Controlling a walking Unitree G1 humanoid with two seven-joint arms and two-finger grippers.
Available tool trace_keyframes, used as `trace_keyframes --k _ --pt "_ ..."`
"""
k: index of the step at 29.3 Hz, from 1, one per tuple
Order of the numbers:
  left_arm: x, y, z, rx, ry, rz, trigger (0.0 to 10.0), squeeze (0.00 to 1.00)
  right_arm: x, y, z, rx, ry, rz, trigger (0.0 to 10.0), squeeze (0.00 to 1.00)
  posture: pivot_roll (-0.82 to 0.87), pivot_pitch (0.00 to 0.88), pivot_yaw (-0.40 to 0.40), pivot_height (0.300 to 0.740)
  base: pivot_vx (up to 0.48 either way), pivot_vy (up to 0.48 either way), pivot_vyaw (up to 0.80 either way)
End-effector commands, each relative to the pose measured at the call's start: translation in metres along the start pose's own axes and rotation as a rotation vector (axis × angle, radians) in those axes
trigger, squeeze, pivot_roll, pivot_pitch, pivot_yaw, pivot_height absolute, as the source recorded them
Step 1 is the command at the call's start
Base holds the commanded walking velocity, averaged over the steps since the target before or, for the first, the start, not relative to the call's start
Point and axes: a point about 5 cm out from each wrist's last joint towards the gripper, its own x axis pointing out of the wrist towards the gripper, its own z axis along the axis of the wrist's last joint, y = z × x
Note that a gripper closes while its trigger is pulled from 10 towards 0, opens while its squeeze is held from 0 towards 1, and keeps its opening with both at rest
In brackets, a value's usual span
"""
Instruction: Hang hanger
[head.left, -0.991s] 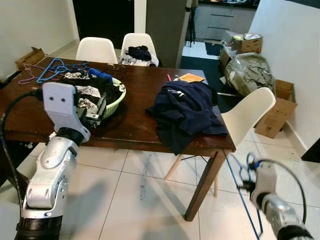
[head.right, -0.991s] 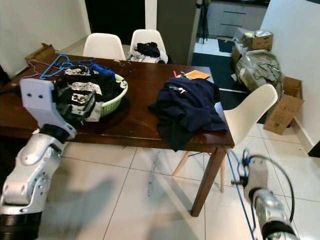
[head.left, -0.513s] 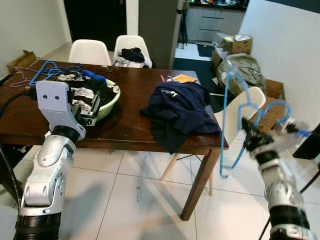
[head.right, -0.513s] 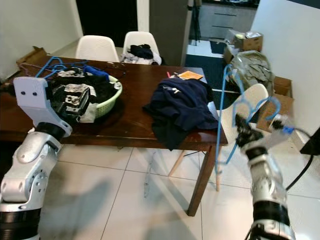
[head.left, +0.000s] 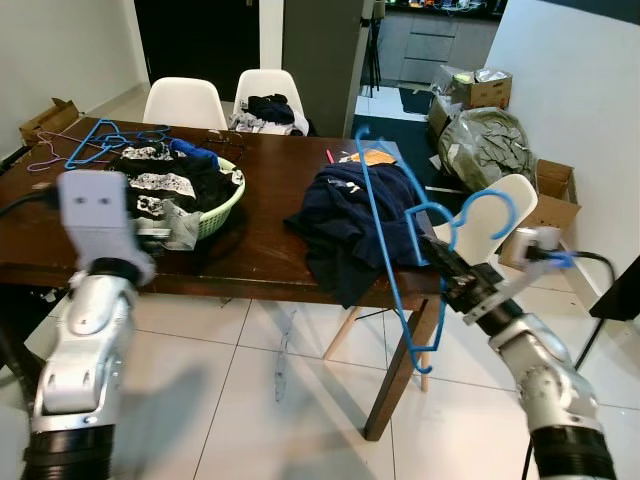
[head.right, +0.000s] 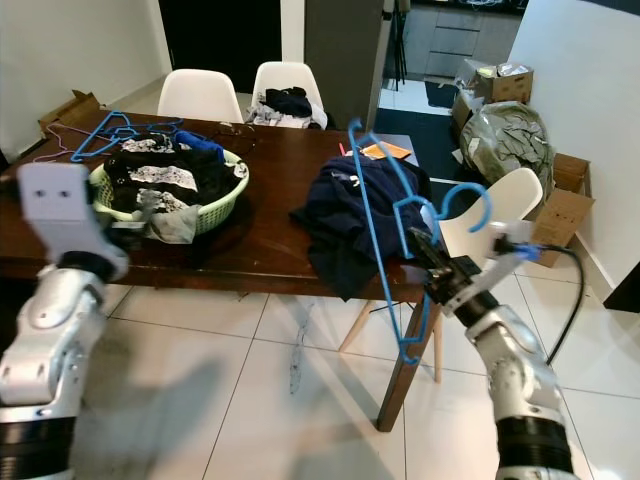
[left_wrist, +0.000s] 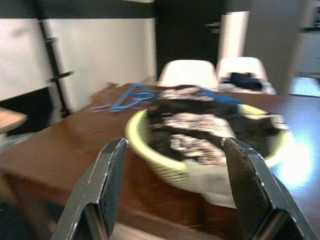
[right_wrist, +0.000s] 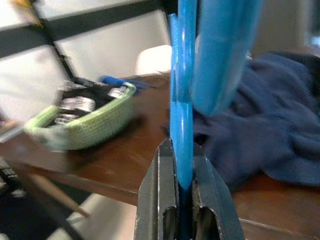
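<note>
The right gripper has swung the blue hanger inward over the dark wooden table, its fingers pinching the wire. Its long axis runs steeply upright, hook toward the white chair. The left gripper hangs spread, empty, by the green basket.

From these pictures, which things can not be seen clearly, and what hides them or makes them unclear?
- Blue hanger, right wrist view: cut off by the top edge and blurred; only the part pinched in the right end effector shows.
- Clothes in the green basket, left wrist view: motion blur; single garments cannot be told apart.
- Orange item on the table's far end: too small, partly behind the dark blue garment.
- Hangers at the far left corner: tangled, count unclear.
</note>
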Motion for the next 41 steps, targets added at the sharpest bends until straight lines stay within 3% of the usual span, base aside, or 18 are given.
trace_keyframes --k 1,3,6,16,24,29,34,36,41 --pt "-0.001 -0.005 -0.002 0.001 0.001 -0.028 10.0 0.0 0.003 0.0 0.005 -0.011 -0.03 -0.015 10.0 0.0 0.08 0.031 -0.085 0.74 0.379 0.0 0.0" --pt "-0.001 -0.007 -0.002 -0.007 -0.003 -0.039 10.0 0.0 0.003 0.001 0.006 -0.012 -0.031 -0.008 10.0 0.0 0.08 0.03 -0.084 0.74 0.381 0.0 0.0" --pt "0.001 -0.008 -0.004 -0.017 0.0 -0.047 10.0 0.0 0.004 0.002 0.002 -0.091 0.015 -0.018 10.0 0.0 0.08 0.029 -0.08 0.74 0.382 0.0 0.0" --pt "0.005 -0.009 -0.007 -0.042 0.012 -0.043 10.0 0.0 0.0 0.006 0.008 -0.076 0.02 -0.007 10.0 0.0 0.08 0.029 -0.075 0.74 0.386 0.0 0.0" --pt "0.003 -0.004 -0.011 -0.083 0.03 0.021 10.0 0.0 0.004 0.01 0.008 -0.09 0.007 -0.005 10.0 0.0 0.08 0.027 -0.074 0.74 0.391 0.0 0.0" --pt "-0.002 0.001 -0.014 -0.111 0.054 0.099 10.0 0.0 0.003 0.01 0.012 -0.089 -0.015 -0.011 10.0 0.0 0.09 0.032 -0.075 0.74 0.383 0.0 0.0" --pt "-0.007 0.004 -0.018 -0.127 0.081 0.167 10.0 0.0 0.001 0.009 0.015 -0.117 -0.025 -0.005 10.0 0.0 0.08 0.036 -0.073 0.74 0.187 0.0 0.8" --pt "-0.018 0.015 -0.031 -0.159 0.158 0.267 10.0 0.0 0.0 0.009 0.016 -0.12 -0.024 -0.005 10.0 0.0 0.09 0.039 -0.074 0.74 0.0 0.0 0.8" --pt "-0.025 0.026 -0.042 -0.195 0.222 0.334 10.0 0.0 0.0 0.007 0.017 -0.115 -0.024 -0.01 10.0 0.0 0.09 0.041 -0.082 0.74 0.0 0.0 0.8"
